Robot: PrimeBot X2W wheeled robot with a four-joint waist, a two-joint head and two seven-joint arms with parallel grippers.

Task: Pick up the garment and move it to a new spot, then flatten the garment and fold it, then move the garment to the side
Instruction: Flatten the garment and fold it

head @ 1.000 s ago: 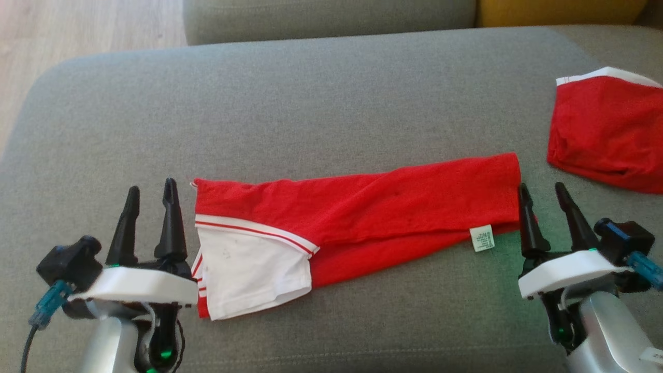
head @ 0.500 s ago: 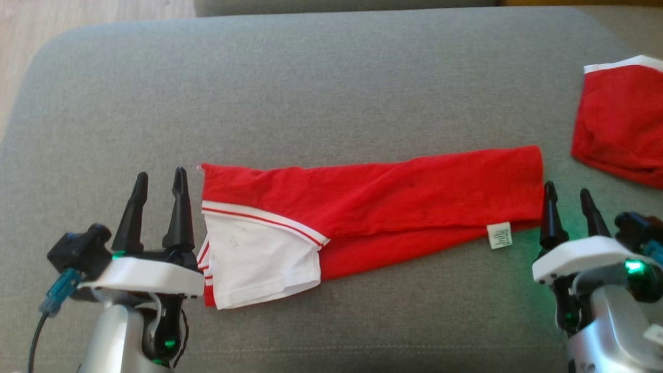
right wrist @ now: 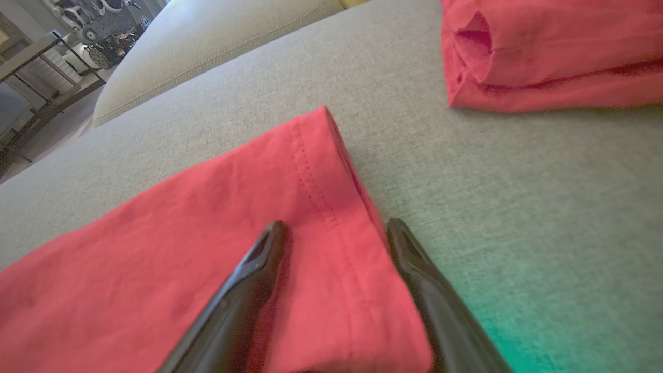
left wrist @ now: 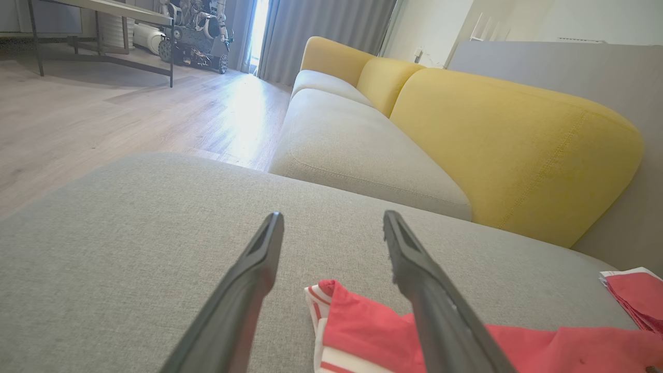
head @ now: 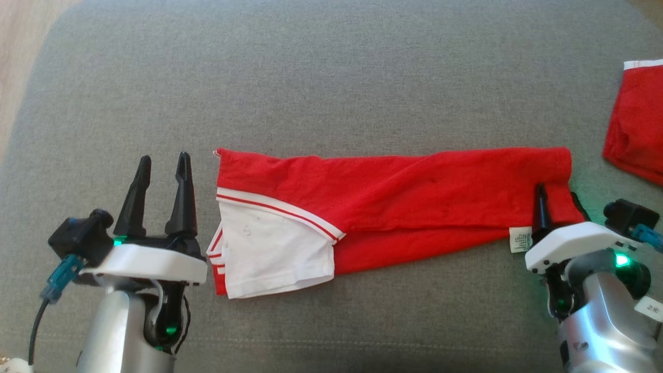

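So the red garment (head: 393, 207) is lying flat on the grey couch cushion (head: 311, 77), folded into a long strip. Its long axis runs pretty much straight left to right across the middle of the head view, tilted up just a touch toward the right. That's what the next move depends on, I think: one hand sits at each short end.

The right hand (head: 558, 191) is the closer one. Its fingers are spread and straddle the stitched hem at the right end. In the wrist view one finger rests on top of the cloth and the other sits just off the edge. I can't quite tell if that outer finger is tucked under the fabric or only beside it. It's not pinching anything yet either way.

The left hand (head: 164, 156) is at the lower left, fingers apart and holding nothing. It's just beside the end with the white sleeve (head: 274, 259), so the cloth lies to its right, near but not touching.

Another red piece (head: 634, 124) sits at the right edge, well apart, so I'd guess it's not in play.
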